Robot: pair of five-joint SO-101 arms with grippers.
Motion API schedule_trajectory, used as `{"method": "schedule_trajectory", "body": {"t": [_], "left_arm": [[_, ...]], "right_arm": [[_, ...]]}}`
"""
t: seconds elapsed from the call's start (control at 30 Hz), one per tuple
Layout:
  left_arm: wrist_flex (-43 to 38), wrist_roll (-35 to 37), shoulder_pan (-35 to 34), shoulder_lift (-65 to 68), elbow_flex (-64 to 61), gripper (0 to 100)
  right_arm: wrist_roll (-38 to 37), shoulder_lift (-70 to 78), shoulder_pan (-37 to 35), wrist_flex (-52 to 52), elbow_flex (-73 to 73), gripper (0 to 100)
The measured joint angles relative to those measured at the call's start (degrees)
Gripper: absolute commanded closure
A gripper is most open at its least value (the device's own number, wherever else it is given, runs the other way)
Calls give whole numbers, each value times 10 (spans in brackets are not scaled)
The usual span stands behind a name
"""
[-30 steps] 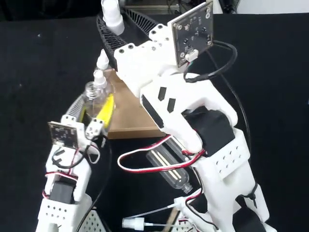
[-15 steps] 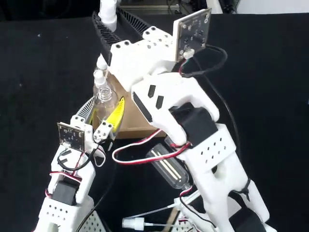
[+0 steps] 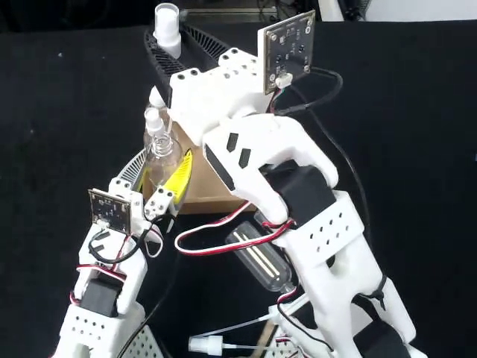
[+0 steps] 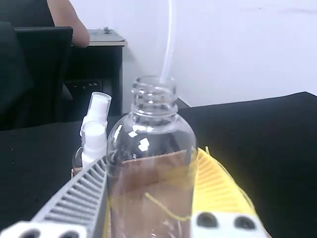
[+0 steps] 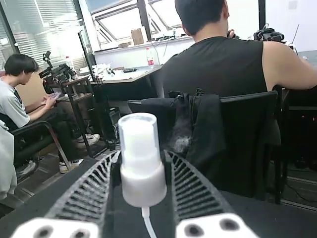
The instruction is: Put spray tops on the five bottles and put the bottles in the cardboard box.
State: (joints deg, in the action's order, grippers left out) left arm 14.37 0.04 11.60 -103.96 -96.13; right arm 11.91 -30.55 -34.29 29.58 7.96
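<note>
My left gripper [image 3: 164,155] is shut on a clear bottle [image 3: 159,170], upright between its grey and yellow fingers, by the near left corner of the cardboard box [image 3: 205,190]. The bottle's neck [image 4: 154,94] is open. High above it, my right gripper [image 3: 168,30] is shut on a white spray top [image 5: 141,163]. The spray top's thin tube [image 4: 170,39] hangs down to the bottle's mouth. Two capped bottles [image 4: 94,130] stand just behind, their white tops [image 3: 154,112] showing at the box.
Another clear bottle [image 3: 264,261] lies on the black table under the right arm. A loose spray top [image 3: 205,344] with its tube lies near the front edge. People sit at desks in the room behind.
The right arm has shifted left and brought the spray top upright above the bottle. The left arm has carried the bottle a little to the right, towards the box.
</note>
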Motion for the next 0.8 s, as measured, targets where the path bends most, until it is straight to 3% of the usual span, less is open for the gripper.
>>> {"method": "schedule_trajectory", "body": {"t": [0.8], "left_arm": [[0, 0, 1, 0, 0, 953]], "right_arm": [[0, -18, -17, 1, 0, 987]]}}
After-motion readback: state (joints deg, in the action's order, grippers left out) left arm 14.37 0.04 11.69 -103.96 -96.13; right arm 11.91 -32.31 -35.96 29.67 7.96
